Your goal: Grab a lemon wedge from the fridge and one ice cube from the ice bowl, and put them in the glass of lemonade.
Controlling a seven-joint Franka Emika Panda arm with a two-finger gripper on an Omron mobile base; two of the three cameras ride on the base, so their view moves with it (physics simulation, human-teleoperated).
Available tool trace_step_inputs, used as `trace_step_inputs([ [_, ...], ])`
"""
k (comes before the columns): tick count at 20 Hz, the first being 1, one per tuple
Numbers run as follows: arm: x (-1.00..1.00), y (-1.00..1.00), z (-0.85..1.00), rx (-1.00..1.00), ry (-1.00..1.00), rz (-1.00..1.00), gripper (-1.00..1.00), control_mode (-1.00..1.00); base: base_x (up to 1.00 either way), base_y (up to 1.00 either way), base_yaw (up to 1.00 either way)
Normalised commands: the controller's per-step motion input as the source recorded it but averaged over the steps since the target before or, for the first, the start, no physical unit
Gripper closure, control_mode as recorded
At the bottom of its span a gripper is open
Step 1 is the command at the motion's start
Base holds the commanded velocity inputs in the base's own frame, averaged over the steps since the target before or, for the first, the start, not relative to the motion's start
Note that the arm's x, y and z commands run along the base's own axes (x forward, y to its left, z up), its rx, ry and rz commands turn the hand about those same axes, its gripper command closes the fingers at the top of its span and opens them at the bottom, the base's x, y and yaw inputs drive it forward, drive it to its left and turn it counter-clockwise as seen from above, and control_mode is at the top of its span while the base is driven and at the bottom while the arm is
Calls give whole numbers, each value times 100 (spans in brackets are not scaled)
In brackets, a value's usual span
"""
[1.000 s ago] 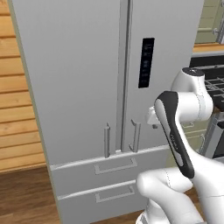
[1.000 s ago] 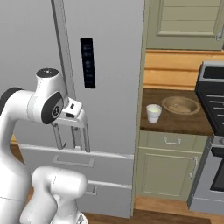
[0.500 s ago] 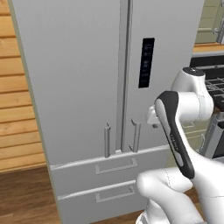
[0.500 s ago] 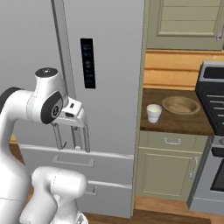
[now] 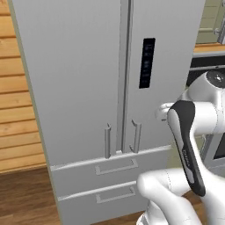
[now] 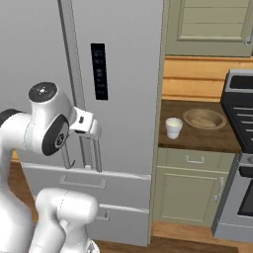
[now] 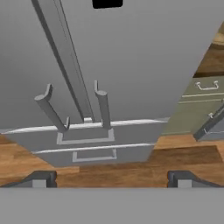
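Gripper [image 7: 111, 178] jaws fully apart, nothing held, arm bent at elbow, hand raised short of fridge [image 5: 83, 79], pointed at its door handles [image 7: 103, 107], no contact.

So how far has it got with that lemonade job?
Nothing looks done yet. The fridge has both doors shut, so no lemon wedge is out. In hand: the open, empty gripper faces the door handles without touching them. Left: open the fridge, fetch the wedge, take ice from the ice bowl, and drop both into the glass of lemonade on the counter.
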Motion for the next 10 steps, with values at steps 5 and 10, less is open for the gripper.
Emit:
trace_step_inputs([
  [5,100,2,-48,2,-8,15,-100,-100,0,0,0],
  [10,100,30,-58,-4,-1,0,-100,-100,0,0,0],
])
